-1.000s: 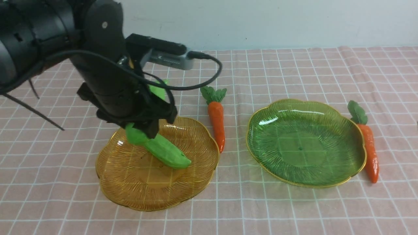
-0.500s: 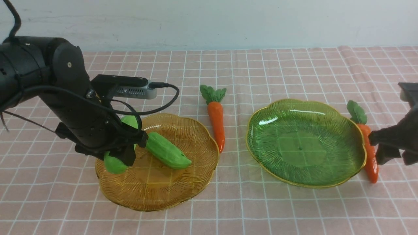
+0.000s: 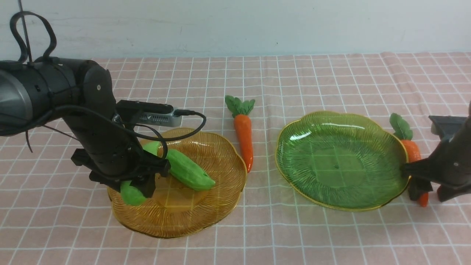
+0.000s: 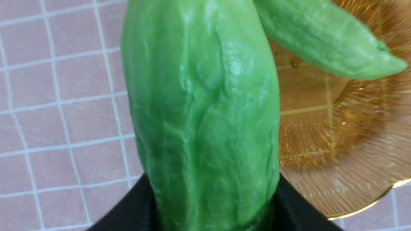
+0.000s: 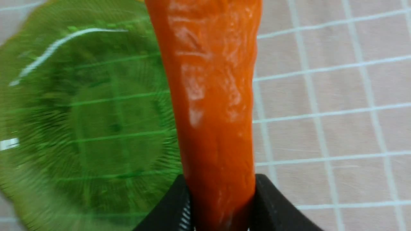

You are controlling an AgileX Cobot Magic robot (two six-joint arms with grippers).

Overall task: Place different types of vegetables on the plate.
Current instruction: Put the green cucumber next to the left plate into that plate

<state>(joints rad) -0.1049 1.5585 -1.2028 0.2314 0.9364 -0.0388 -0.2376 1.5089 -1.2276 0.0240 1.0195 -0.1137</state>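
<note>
Left jaws clench one gourd (image 3: 130, 195) over the amber plate's (image 3: 176, 228) near-left rim beside the resting gourd (image 3: 189, 175), while right jaws grip the right-hand carrot (image 3: 411, 151) beside the green plate (image 3: 331, 158), likely for lifting in.

This looks like a robot test bench in a lab, not a real kitchen. A surface (image 3: 331, 239) under a pink checked cloth (image 3: 331, 73) meets a bare pale wall (image 3: 257, 25) at 12 o'clock. At 9 o'clock is a black robot arm (image 3: 92, 121) with a cabled camera (image 3: 154, 115). A plastic toy carrot (image 3: 243, 136) lies between an amber plate (image 3: 206, 217) and a green plate (image 3: 338, 165).
</note>
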